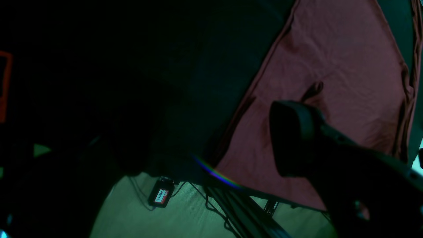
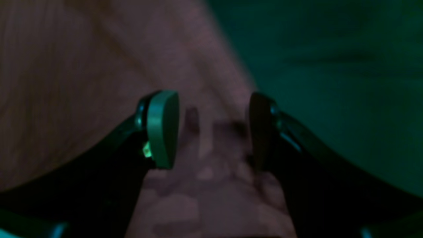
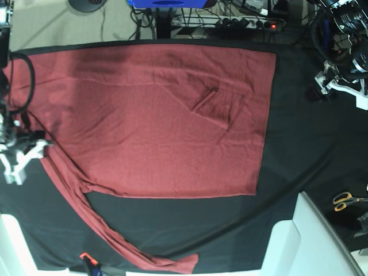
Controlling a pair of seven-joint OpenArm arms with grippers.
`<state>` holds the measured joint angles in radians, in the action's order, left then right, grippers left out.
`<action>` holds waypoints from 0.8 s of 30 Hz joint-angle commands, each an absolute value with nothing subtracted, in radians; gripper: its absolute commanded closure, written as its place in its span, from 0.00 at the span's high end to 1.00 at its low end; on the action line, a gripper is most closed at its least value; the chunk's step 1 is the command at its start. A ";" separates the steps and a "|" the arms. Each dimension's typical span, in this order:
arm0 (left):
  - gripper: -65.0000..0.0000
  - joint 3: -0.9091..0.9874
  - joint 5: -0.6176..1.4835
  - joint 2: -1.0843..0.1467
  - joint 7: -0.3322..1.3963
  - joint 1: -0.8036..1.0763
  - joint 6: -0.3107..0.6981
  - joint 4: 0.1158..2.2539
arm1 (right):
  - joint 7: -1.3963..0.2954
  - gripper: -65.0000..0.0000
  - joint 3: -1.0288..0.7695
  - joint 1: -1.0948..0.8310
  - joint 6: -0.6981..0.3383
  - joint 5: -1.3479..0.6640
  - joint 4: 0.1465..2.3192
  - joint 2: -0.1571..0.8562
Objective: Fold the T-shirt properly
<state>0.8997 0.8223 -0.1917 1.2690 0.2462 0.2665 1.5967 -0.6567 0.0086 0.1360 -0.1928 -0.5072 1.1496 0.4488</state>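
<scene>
Left wrist view: the T-shirt (image 1: 330, 76) spreads flat across the upper right, on the black table cover (image 1: 198, 82). One dark finger pad (image 1: 290, 135) hangs above the cloth; its partner shows dark at the left, over the black cover; the left gripper is spread wide and holds nothing.

Right wrist view: the right gripper (image 2: 213, 132) has its two pads apart with maroon T-shirt (image 2: 99, 66) fabric lying under and between them. Released, I'd say: nothing looks pinched, though the picture is soft.

Base view, shirt: the T-shirt (image 3: 155, 121) lies body-flat over the table cover (image 3: 293, 138), its long axis running left to right, with one sleeve (image 3: 109, 230) trailing down toward the near edge.

Base view, right gripper: the right gripper (image 3: 17, 158) sits at the picture's left, right on the shirt's edge where that sleeve begins.

Base view, left gripper: the left gripper (image 3: 330, 80) waits at the right, off the cloth, well apart from the hem (image 3: 267, 115).

What the next move turns on: the stray sleeve runs away from the right gripper toward the near edge, so that arm is the nearer one to gather it in.

Also there: scissors (image 3: 345, 200) on the cover at far right.
</scene>
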 commanded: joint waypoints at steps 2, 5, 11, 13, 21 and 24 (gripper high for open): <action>0.82 0.905 0.842 -0.209 1.260 0.243 0.272 1.612 | -0.636 0.50 0.024 0.189 -0.182 -0.504 1.099 0.475; 0.82 0.906 0.842 -0.211 1.260 0.245 0.272 1.612 | -0.616 0.49 0.030 0.214 -0.182 -0.504 1.035 0.475; 0.82 0.908 0.840 -0.213 1.260 0.246 0.272 1.612 | -0.573 0.50 0.031 0.213 -0.182 -0.503 1.024 0.483; 0.82 0.905 0.840 -0.213 1.260 0.246 0.272 1.612 | -0.573 0.50 0.031 0.213 -0.182 -0.501 1.015 0.484; 0.82 0.903 0.840 -0.213 1.260 0.245 0.272 1.612 | -0.513 0.49 0.013 0.243 -0.189 -0.305 0.901 0.435; 0.82 0.903 0.840 -0.213 1.260 0.245 0.272 1.612 | -0.506 0.45 -0.012 0.242 -0.189 -0.297 0.897 0.433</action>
<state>0.8986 0.8200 -0.1932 1.2690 0.2474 0.2668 1.5967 -0.5209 0.0017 0.2203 -0.1978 -0.3058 0.8867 0.4019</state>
